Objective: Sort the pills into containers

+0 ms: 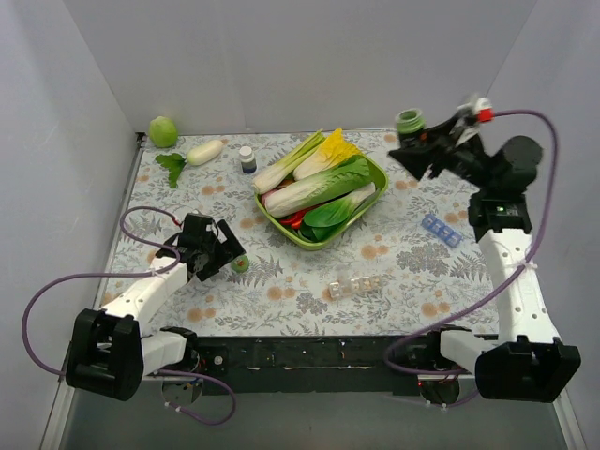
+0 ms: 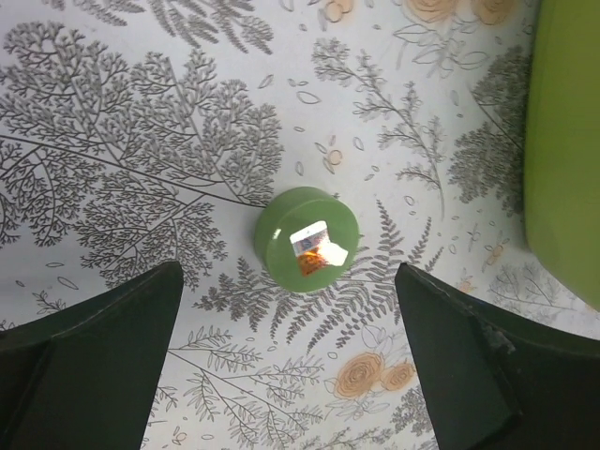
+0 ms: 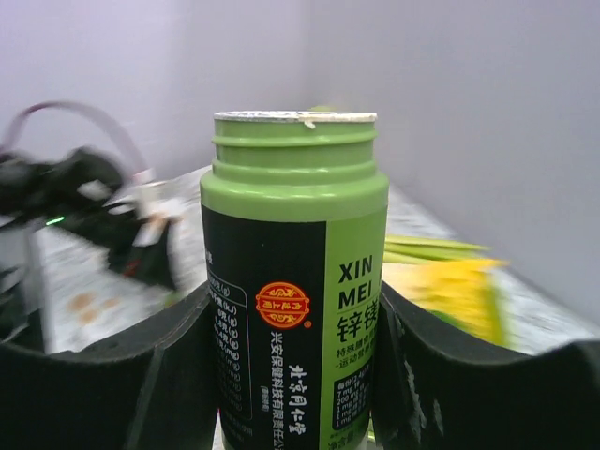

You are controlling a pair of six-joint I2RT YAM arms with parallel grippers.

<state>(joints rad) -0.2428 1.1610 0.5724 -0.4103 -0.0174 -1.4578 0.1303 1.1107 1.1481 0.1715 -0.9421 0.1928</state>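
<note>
The clear pill-organizer strip [image 1: 356, 285] lies on the patterned table near the front middle. My right gripper [image 1: 417, 142] is raised at the back right, shut on a green bottle [image 1: 410, 122] with a black label. In the right wrist view the bottle [image 3: 295, 187] stands upright between the fingers [image 3: 112, 375], uncapped, with a pale flat top. My left gripper [image 1: 228, 258] is open just above the table at the left. A round green cap [image 2: 307, 246] lies on the table just ahead of its spread fingers [image 2: 94, 356]; it also shows in the top view [image 1: 241, 263]. No loose pills are visible.
A blue compartment strip [image 1: 441, 230] lies at the right. A green tray [image 1: 377, 178] of leafy vegetables fills the middle back. A small dark bottle [image 1: 247, 159], a white radish [image 1: 205, 151] and a green round fruit [image 1: 163, 131] sit at the back left.
</note>
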